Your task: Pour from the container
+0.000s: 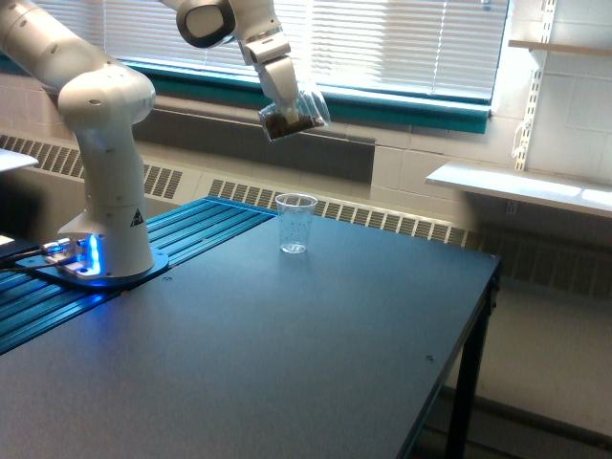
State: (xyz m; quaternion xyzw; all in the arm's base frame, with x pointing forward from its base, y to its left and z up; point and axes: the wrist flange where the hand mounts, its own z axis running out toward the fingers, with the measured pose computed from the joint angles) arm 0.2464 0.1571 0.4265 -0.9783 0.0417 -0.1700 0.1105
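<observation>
The white robot arm (105,143) stands on its base at the left of the dark worktop (287,363), beside a ribbed blue panel (191,225) at the worktop's far left edge. Its gripper (284,100) is raised high at the far side of the scene, in front of the window blinds (382,38). The fingers are clenched on the clear, wide, rounded plastic cup holding dark brown granules (290,113). This cup is held in the air, tilted, with its mouth angled toward the exterior view's right and the granules gathered at its lower end. It is well above the worktop and touches nothing but the fingers.

A narrow, tapered clear plastic cup with faint printed marks (295,223) stands upright on the worktop toward the far edge, below the held cup and slightly to its right. It appears empty. The two cups are well apart vertically.

A white shelf (516,186) is fixed to the wall at the far right.
</observation>
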